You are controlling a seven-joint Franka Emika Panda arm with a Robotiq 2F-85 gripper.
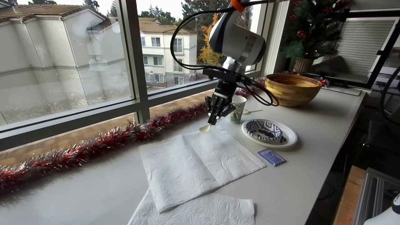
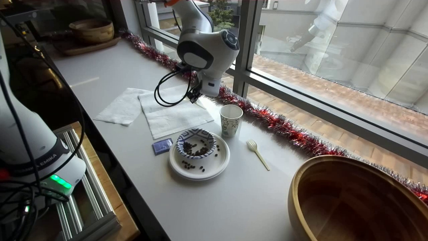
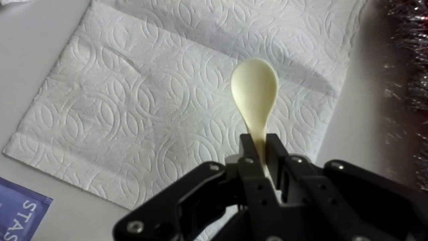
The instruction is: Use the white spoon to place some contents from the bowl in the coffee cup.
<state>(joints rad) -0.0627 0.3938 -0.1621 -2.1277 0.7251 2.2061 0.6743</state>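
The black two-fingered gripper point(image 3: 259, 144) is pinching the pale-yellow plastic spoon point(image 3: 254, 88) by its handle, its fingertips standing only the handle's thickness apart, and the spoon's oval head is pointing past them above an embossed white paper towel point(image 3: 160, 113). In an exterior view, a blue-and-white patterned paper bowl point(image 2: 197, 134) is holding dark beans point(image 2: 188, 147) and resting on a round white plate point(image 2: 214, 167), and the tapered, green-patterned white paper cup point(image 2: 230, 122) is standing upright just beside that plate.
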